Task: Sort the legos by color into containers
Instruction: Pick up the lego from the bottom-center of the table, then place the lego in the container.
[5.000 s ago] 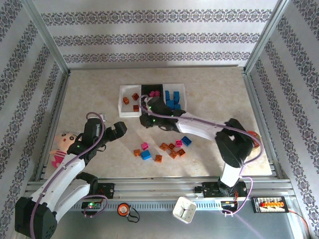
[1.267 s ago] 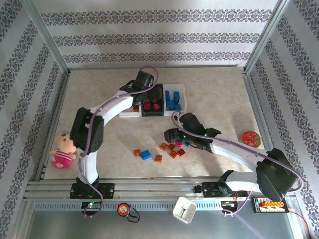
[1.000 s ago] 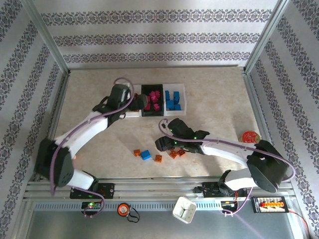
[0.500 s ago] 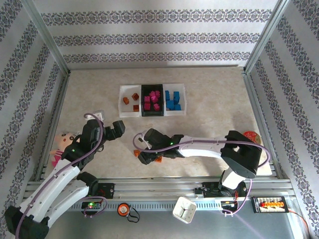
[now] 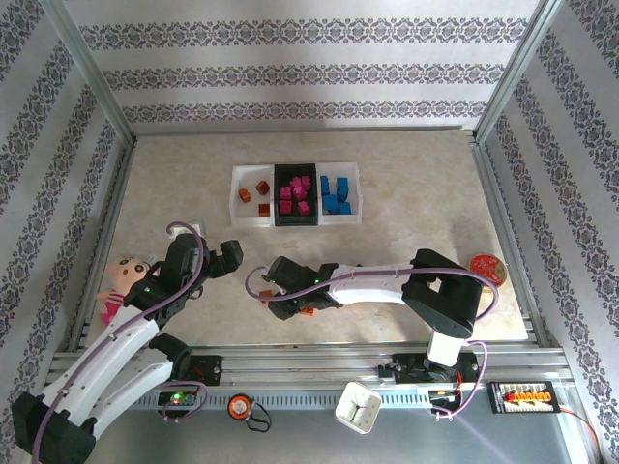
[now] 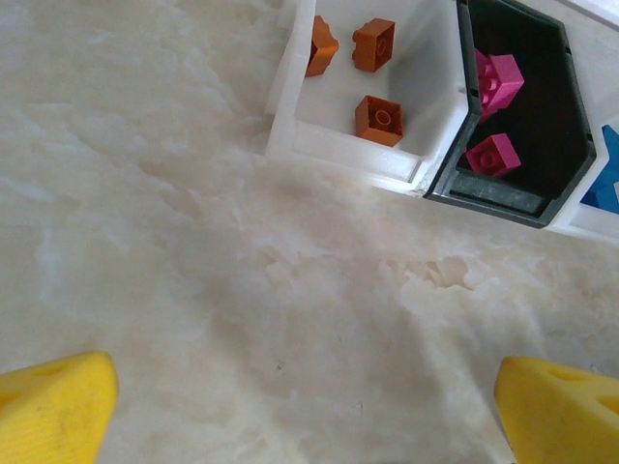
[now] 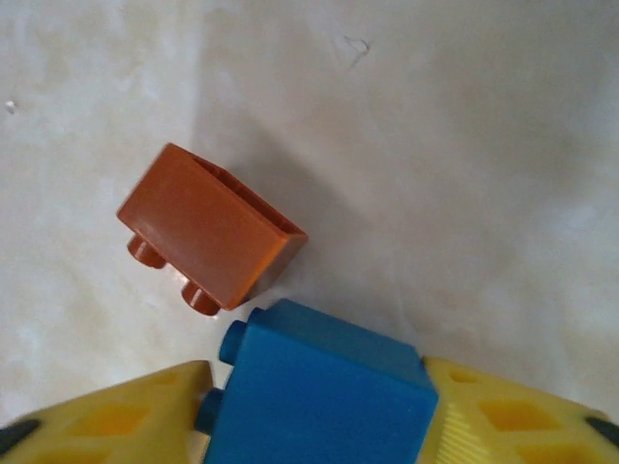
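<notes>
**Right end effector clamps a blue lego beside a tipped orange one**

The right arm stretches across the front of the surface (image 5: 416,193), well short of the containers (image 5: 295,224). The right end effector (image 7: 314,416) has its jaws drawn in on a blue lego (image 7: 324,382), and both yellow fingers look pressed against the brick's sides, so the grip seems made. An orange-brown lego (image 7: 213,232) lies on its side just beside the blue one, nearly touching a corner. The grasp sits on the blue brick's far sides, likely so the neighbour is left out of the pinch. A straight lift would probably clear it without dragging it along.

Blue bricks already sit in the right-hand bin (image 5: 358,198), so that is the likely destination, with magenta in the black middle bin and orange in the left one.

The left end effector (image 6: 309,411) hangs over bare surface near the containers, jaws spread wide and holding nothing, apparently parked out of the other arm's way
</notes>
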Robot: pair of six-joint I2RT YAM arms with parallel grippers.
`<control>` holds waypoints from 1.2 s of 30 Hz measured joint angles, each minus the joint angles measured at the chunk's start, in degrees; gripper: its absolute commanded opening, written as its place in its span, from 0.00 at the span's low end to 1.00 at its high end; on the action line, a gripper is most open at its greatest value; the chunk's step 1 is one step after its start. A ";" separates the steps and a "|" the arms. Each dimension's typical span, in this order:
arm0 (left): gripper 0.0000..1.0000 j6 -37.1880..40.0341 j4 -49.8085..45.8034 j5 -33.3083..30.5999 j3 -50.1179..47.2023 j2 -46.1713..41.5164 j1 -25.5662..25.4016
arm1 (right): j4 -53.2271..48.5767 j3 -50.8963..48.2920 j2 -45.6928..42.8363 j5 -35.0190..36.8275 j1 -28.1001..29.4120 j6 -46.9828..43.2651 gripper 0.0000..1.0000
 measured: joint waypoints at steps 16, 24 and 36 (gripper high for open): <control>1.00 -0.17 1.88 2.27 -2.34 -0.13 0.00 | -1.22 -3.28 -20.06 0.85 -15.45 -0.44 0.28; 1.00 -0.24 4.09 5.68 -2.99 1.73 0.00 | -0.81 5.84 -14.53 1.77 -34.75 2.86 0.26; 1.00 -0.13 5.60 11.63 -2.99 5.70 0.00 | -8.28 30.73 10.21 6.25 -39.15 4.15 0.48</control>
